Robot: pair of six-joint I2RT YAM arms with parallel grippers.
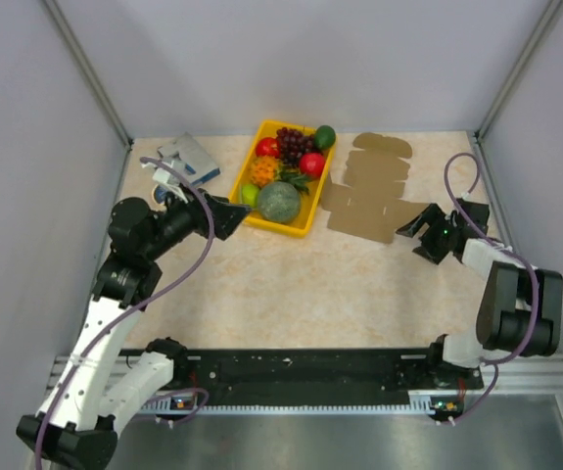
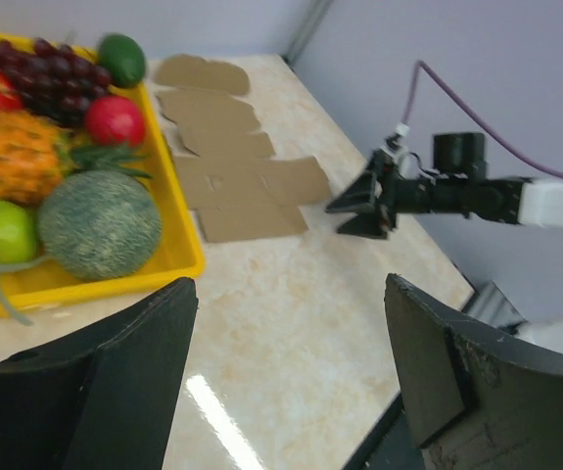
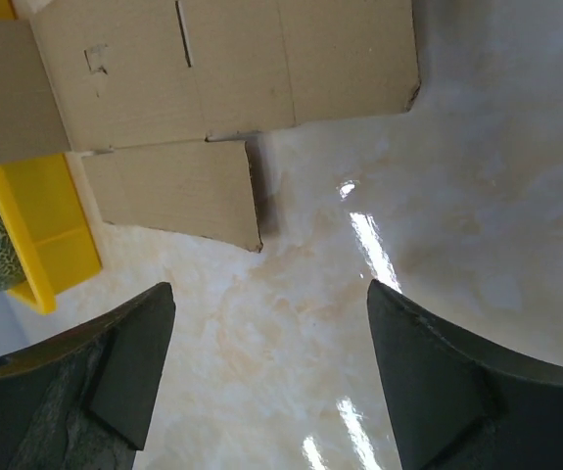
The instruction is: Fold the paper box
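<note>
The paper box (image 1: pixel 367 191) lay flat and unfolded on the surface (image 1: pixel 291 294), just right of the yellow tray (image 1: pixel 291 230). Its long axis ran far to near, with the rounded flap pointing at the far wall. The tray held a green melon (image 1: pixel 278 201), dark grapes (image 1: pixel 296 144), red fruits, an orange fruit (image 1: pixel 264 170) and a green apple (image 1: pixel 250 193). My right jaws stood spread near the sheet's near right corner, holding nothing. My left jaws were spread too, empty, beside the tray.

Matt brown cardboard paper box (image 1: pixel 367 191), glossy marbled table (image 1: pixel 291 294), shiny yellow plastic tray (image 1: pixel 279 226)
</note>
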